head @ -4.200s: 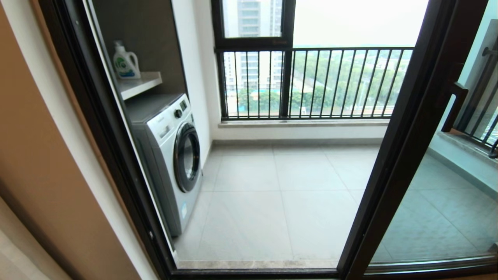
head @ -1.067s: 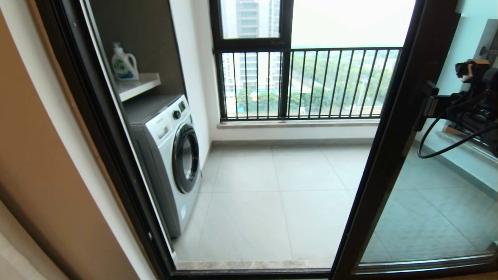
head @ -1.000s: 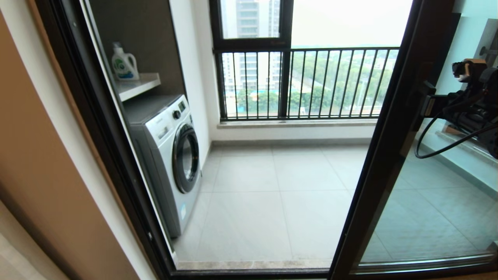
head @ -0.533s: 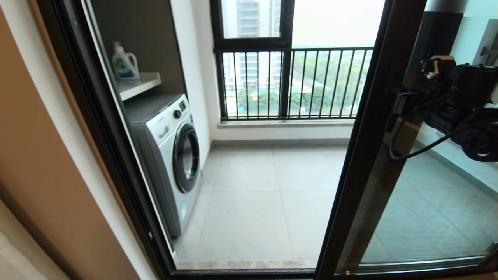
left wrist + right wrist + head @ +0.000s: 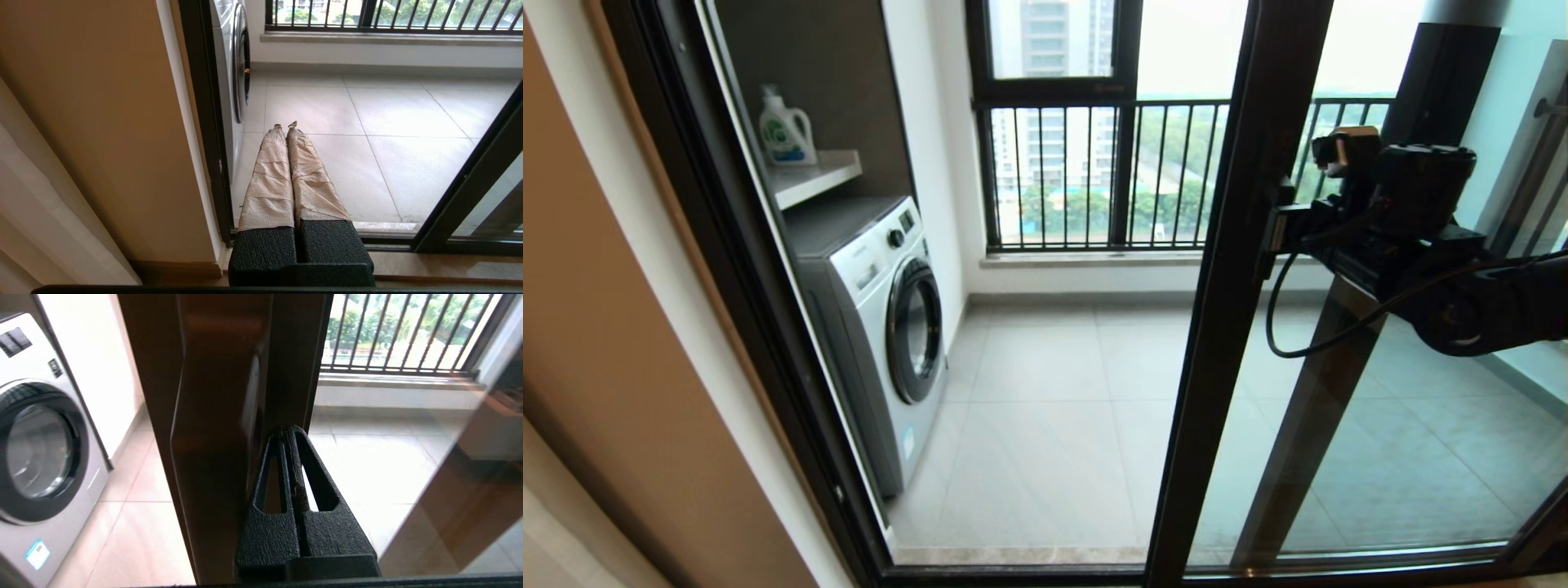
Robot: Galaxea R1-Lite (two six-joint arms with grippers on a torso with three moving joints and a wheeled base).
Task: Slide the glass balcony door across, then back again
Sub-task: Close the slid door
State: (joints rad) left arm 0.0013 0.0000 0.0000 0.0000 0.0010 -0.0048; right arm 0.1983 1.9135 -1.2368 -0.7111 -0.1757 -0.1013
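The glass balcony door (image 5: 1347, 457) stands partly across the opening, its dark brown leading stile (image 5: 1225, 286) near the middle of the head view. My right gripper (image 5: 1272, 235) is at handle height, pressed against the right side of that stile. In the right wrist view its black fingers (image 5: 288, 430) are shut with nothing between them, tucked in beside the brown handle bar (image 5: 216, 416). My left gripper (image 5: 285, 124), with paper-wrapped fingers, is shut and hangs low by the left door frame (image 5: 204, 122), out of the head view.
A washing machine (image 5: 882, 327) sits inside the balcony at the left, under a shelf with a detergent bottle (image 5: 784, 131). The far window has black railing bars (image 5: 1094, 180). A second dark stile (image 5: 1319, 408) shows behind the glass. The floor track (image 5: 1013, 563) runs along the threshold.
The door's stile has slid left across the opening, narrowing the gap. My right arm, out of view in the earliest frame, came in at the handle and moved left with it.
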